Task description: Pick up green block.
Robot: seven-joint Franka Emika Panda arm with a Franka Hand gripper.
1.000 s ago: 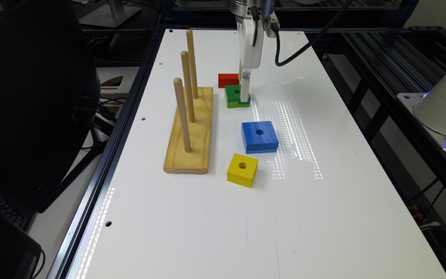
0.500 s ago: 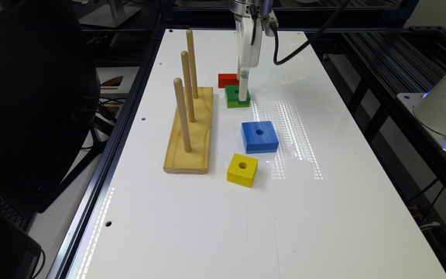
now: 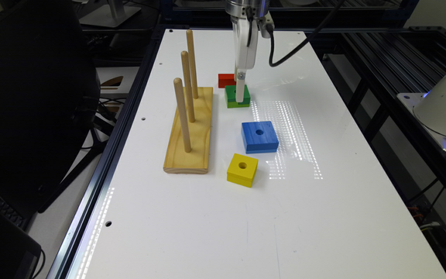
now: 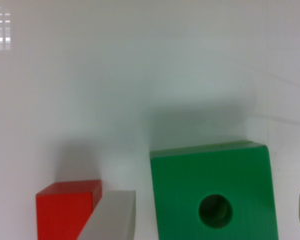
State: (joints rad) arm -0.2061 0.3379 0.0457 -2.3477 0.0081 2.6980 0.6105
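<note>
In the wrist view I read one grey fingertip [image 4: 112,215] beside the green block [image 4: 215,192], on its side toward the red block [image 4: 67,207], and the edge of the other fingertip at the block's far side. The jaws stand wide, straddling the block with a visible gap on each side; nothing is gripped yet.

In the exterior view the gripper [image 3: 240,93] is down at the green block [image 3: 237,96], which sits flat on the white table [image 3: 246,217], just in front of the red block [image 3: 226,80] and near the far end of the wooden peg board [image 3: 190,128]. The blue block [image 3: 259,136] and yellow block [image 3: 242,169] lie well apart, nearer the camera.

Fault risks, by my judgement:

1. Red block interference. One finger sits between the two blocks and very close to the red one; closing or lateral drift could nudge it.
2. Off-centre closure. The block appears slightly rotated relative to the fingers, so it may twist or slip when the pads close.
3. Insufficient depth. I cannot confirm how low the pads reach; a shallow grip risks losing the block on the lift.
</note>
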